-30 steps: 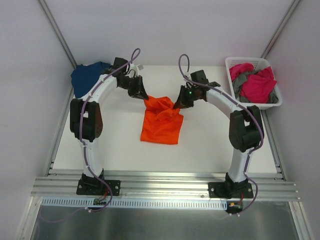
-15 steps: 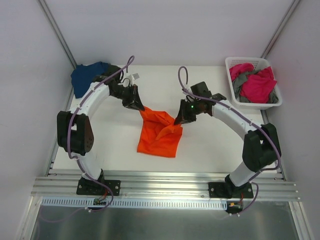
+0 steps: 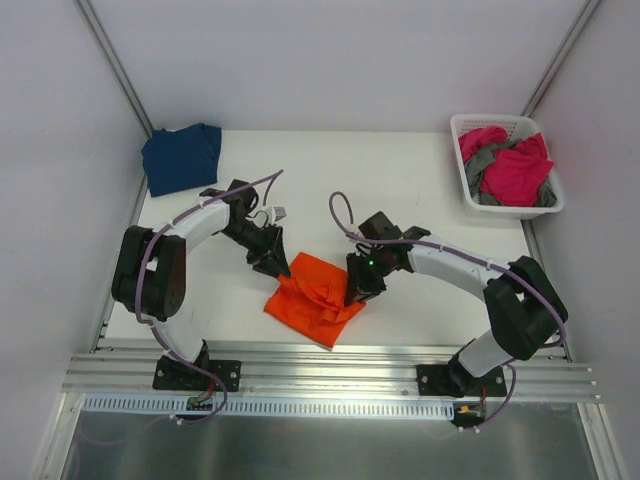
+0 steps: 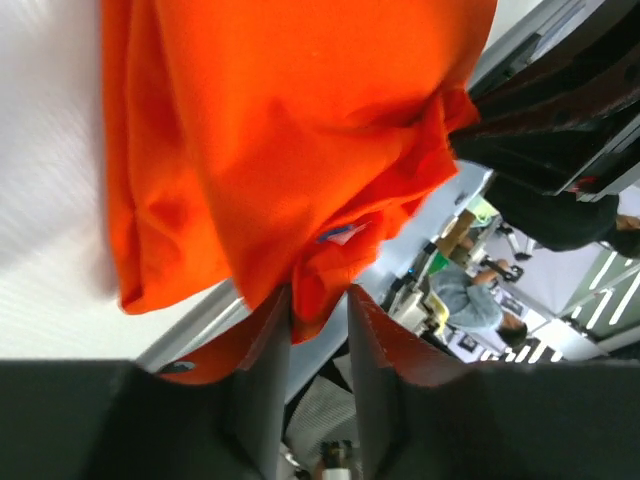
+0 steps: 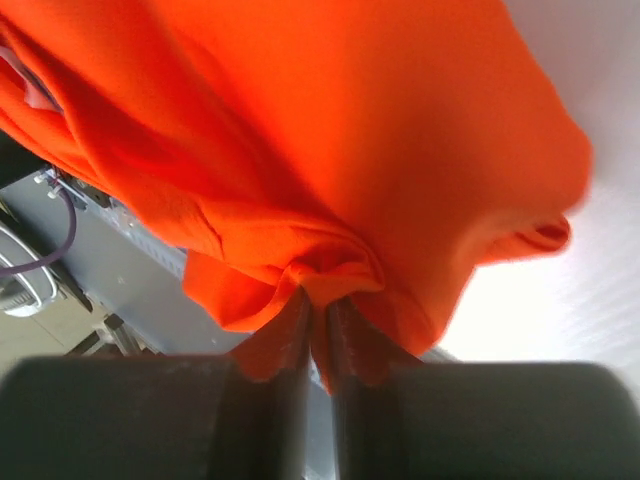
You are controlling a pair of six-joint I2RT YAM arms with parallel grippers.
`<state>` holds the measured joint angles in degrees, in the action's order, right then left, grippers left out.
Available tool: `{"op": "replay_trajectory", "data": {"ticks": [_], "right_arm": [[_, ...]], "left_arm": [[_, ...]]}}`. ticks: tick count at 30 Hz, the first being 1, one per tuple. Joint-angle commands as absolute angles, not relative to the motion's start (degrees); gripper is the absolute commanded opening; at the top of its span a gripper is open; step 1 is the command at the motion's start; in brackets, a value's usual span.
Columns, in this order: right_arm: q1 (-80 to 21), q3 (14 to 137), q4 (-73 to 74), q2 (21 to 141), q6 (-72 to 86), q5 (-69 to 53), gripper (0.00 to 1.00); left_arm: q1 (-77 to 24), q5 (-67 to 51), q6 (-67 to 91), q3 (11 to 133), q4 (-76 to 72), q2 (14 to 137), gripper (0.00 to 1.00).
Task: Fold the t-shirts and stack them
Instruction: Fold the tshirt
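orange t-shirt (image 3: 312,300): soft matte knit, crumpled into a rough diamond, lying on the white table (image 3: 430,230) near its front edge. left gripper (image 3: 281,268) pinches its far left corner, right gripper (image 3: 357,291) its right edge. both jaws stand nearly together, bunched cloth between them. wrist views: cloth fills the frame, sleeves and collar hard to make out.

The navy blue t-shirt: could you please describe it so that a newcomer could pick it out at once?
Start at the white table and go to its far left corner. The navy blue t-shirt lies there alone. It is the only dark one: the orange t-shirt is near the front edge, and the pink and grey ones fill the white basket at the far right.
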<state>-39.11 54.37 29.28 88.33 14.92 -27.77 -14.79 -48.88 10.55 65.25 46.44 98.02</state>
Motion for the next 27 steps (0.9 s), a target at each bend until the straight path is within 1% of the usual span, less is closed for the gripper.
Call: {"op": "replay_trajectory", "data": {"ticks": [1, 2, 3, 4, 5, 7, 9, 13, 20, 23, 26, 27], "right_arm": [[-41.39, 55.63, 29.0, 89.73, 14.94, -26.46, 0.23], [-41.83, 56.42, 29.61, 90.61, 14.59, -25.24, 0.35], [-42.27, 56.77, 31.53, 91.05, 14.5, -24.27, 0.62], [-42.45, 57.04, 31.99, 91.75, 13.89, -23.91, 0.72], [-42.89, 57.39, 32.34, 92.11, 12.76, -24.25, 0.86], [-42.8, 59.49, 34.44, 92.02, 10.99, -23.65, 0.94], [-42.54, 62.21, 35.94, 91.41, 9.59, -22.33, 0.97], [-42.45, 65.47, 35.69, 90.09, 8.09, -19.25, 0.96], [-42.28, 73.03, 38.58, 91.23, 4.4, -17.49, 0.93], [-42.36, 72.52, 36.84, 92.02, 4.39, -18.28, 0.91], [-42.1, 69.27, 32.98, 93.95, 6.23, -20.2, 0.91], [-42.1, 68.74, 31.92, 94.74, 6.59, -21.35, 0.9]], "left_arm": [[-16.96, -50.36, 9.4, 64.16, 47.37, 96.33, 0.31], [-17.48, -49.14, 10.27, 63.81, 47.55, 96.59, 0.5], [-17.75, -48.43, 10.54, 63.72, 47.64, 96.85, 0.91], [-17.84, -47.99, 10.55, 63.81, 47.9, 97.03, 0.99], [-17.84, -46.6, 10.55, 64.77, 48.25, 97.12, 0.99], [-17.84, -44.83, 9.94, 68.27, 49.3, 96.86, 0.99], [-17.75, -42.73, 9.32, 71.18, 49.83, 97.12, 0.99], [-16.7, -40.08, 8.35, 78.56, 50.8, 98.17, 0.99], [-15.38, -36.83, 8.61, 81.04, 51.77, 97.65, 0.99], [-14.51, -35.25, 8.61, 81.04, 51.94, 96.95, 0.99], [-13.1, -36.73, 9.4, 79.64, 51.68, 97.56, 0.99], [-11.27, -37.09, 9.49, 78.93, 51.42, 97.47, 0.99]]}}
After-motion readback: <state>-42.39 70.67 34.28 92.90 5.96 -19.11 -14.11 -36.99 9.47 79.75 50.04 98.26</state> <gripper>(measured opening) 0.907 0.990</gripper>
